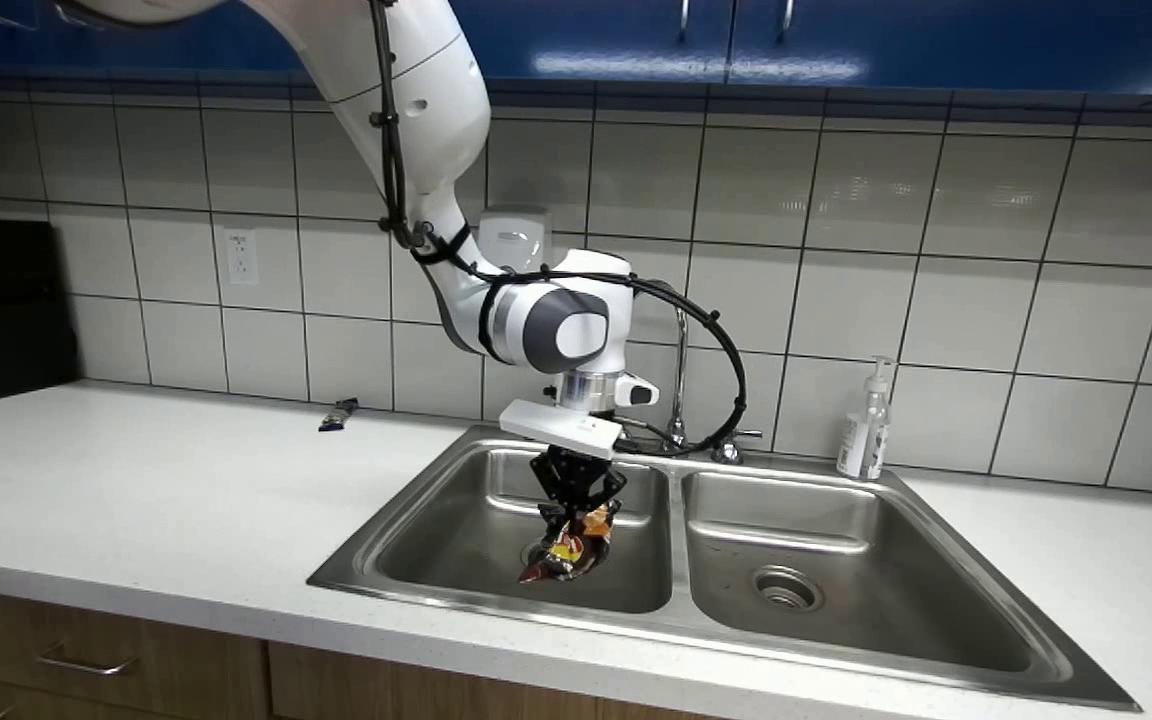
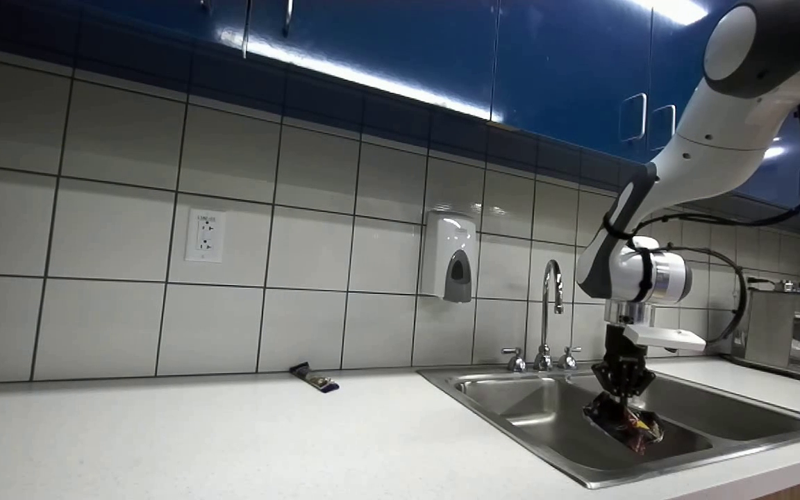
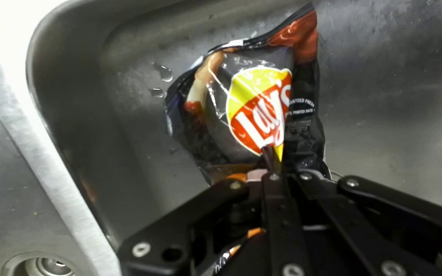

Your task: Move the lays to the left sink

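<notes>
Glossy black Lay's bag (crumpled, red-cornered).

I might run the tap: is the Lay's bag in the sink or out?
In: both exterior views show the Lay's bag inside the left sink basin; the wrist view shows that basin around it. Touching bottom: cannot tell.

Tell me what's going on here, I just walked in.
A robot arm has a Lay's bag pinched in its closed jaws, down in the left sink basin as seen in both exterior views. Whether the bag touches the bottom is hard to tell, and it hasn't been let go yet. A small dark packet lies on the counter.
</notes>
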Motion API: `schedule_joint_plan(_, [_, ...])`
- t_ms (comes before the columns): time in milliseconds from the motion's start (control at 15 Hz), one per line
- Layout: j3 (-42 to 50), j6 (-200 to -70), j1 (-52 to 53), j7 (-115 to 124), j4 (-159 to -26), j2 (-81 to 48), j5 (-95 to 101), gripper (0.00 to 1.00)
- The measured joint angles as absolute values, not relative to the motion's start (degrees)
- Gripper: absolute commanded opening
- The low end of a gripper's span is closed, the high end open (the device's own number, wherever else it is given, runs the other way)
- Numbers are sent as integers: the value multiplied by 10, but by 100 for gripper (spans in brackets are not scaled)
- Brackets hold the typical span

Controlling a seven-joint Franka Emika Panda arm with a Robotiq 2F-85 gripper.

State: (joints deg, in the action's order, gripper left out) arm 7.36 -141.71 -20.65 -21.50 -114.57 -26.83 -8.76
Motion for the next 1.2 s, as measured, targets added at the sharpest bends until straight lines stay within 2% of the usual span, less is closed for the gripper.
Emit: schedule_joint_plan(1200, [51, -1456, -209, -215, -1131, -345, -88, 0])
